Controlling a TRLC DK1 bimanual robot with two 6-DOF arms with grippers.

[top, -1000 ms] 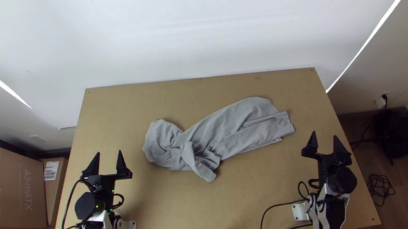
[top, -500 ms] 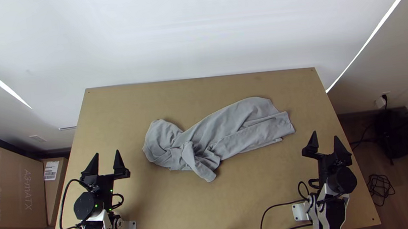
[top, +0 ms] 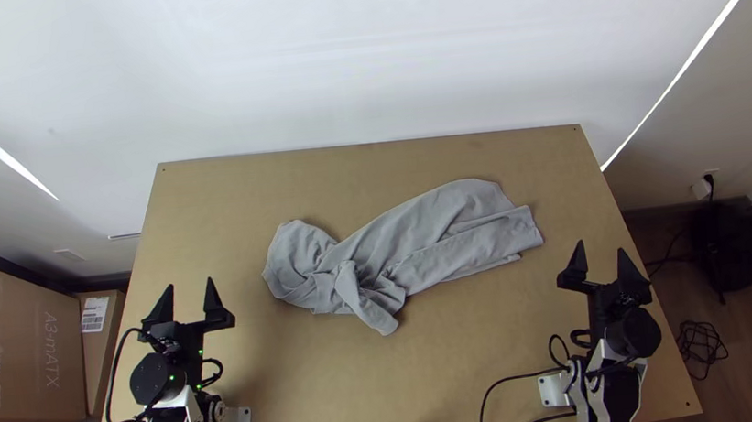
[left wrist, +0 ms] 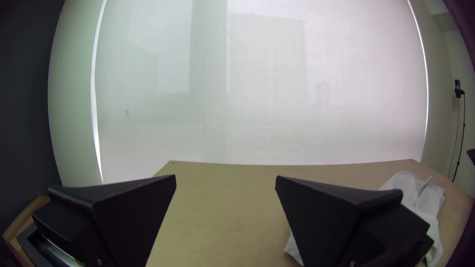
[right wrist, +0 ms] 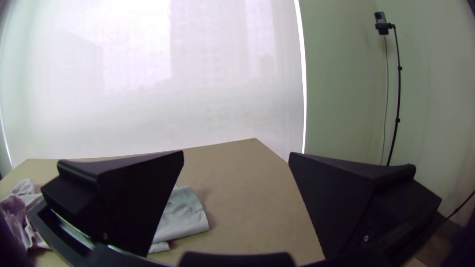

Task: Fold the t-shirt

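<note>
Across the wooden tabletop (top: 319, 382), see a bunched grey t-shirt (top: 434, 240), plus left claw (top: 190, 282) and right claw (top: 600, 245), both spread wide, gripping nothing.

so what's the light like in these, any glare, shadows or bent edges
Top view: bright slits either side of the pale blind, a soft shadow on the table near the left end of the shirt; left wrist view: the blind's side edges bow, corners dark; right wrist view: the blind glares near white towards the top.
</note>
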